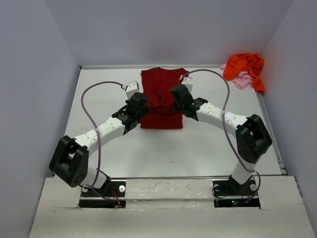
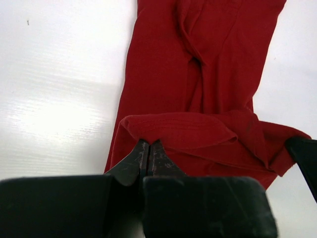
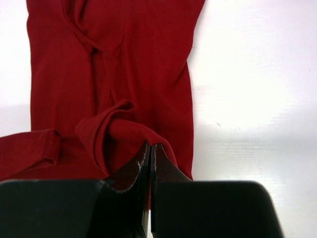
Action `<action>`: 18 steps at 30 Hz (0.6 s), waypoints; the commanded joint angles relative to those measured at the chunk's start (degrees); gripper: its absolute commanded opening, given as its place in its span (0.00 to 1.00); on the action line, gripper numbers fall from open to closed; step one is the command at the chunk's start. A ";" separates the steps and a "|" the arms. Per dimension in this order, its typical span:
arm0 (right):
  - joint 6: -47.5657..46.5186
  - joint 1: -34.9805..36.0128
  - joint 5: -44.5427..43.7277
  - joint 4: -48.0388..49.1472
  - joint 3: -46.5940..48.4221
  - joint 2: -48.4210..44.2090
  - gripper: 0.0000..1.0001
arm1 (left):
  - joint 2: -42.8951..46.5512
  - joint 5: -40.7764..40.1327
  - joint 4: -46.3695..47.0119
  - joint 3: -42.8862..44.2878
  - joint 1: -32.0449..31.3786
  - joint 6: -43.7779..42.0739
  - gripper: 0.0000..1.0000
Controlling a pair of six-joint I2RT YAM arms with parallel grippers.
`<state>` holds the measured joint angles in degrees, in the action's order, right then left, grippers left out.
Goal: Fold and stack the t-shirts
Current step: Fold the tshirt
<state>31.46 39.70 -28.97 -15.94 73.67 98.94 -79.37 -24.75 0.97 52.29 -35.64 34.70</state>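
The dark red t-shirt [image 1: 160, 84] lies as a long strip at the table's middle back. Its near hem is lifted and folded over toward the far end. My left gripper [image 1: 140, 100] is shut on the hem's left corner; the left wrist view shows the pinched fold [image 2: 173, 129] at its tips [image 2: 149, 144]. My right gripper [image 1: 178, 96] is shut on the hem's right corner, seen in the right wrist view [image 3: 150, 146] with the cloth [image 3: 119, 69] draped from it. The orange t-shirt [image 1: 243, 66] lies crumpled on the pale pink t-shirt [image 1: 241, 80] at the back right.
A white table [image 1: 198, 148] with grey walls on three sides. Both arms' cables arc over the table beside the red shirt.
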 commanded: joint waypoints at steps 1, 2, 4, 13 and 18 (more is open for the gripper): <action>-2.37 -1.20 -1.44 2.15 5.68 3.79 0.00 | -3.93 -0.03 6.23 4.56 0.66 -1.73 0.00; -2.81 -1.21 -1.44 2.23 6.48 4.68 0.00 | -5.08 -0.03 6.67 5.27 0.92 -1.83 0.00; -3.25 -2.34 -1.52 2.23 8.15 6.70 0.00 | -7.71 0.50 7.37 7.46 1.36 -2.26 0.00; -4.04 -5.24 0.32 3.11 12.11 11.80 0.00 | -17.91 1.46 8.87 16.16 4.08 -4.55 0.00; -5.09 -7.00 1.11 3.55 14.92 14.96 0.00 | -22.39 2.34 8.35 19.25 6.10 -5.16 0.00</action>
<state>27.81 34.06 -27.73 -15.77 84.42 112.29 -100.18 -21.89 7.51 67.99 -30.98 31.07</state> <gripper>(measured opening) 0.018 0.025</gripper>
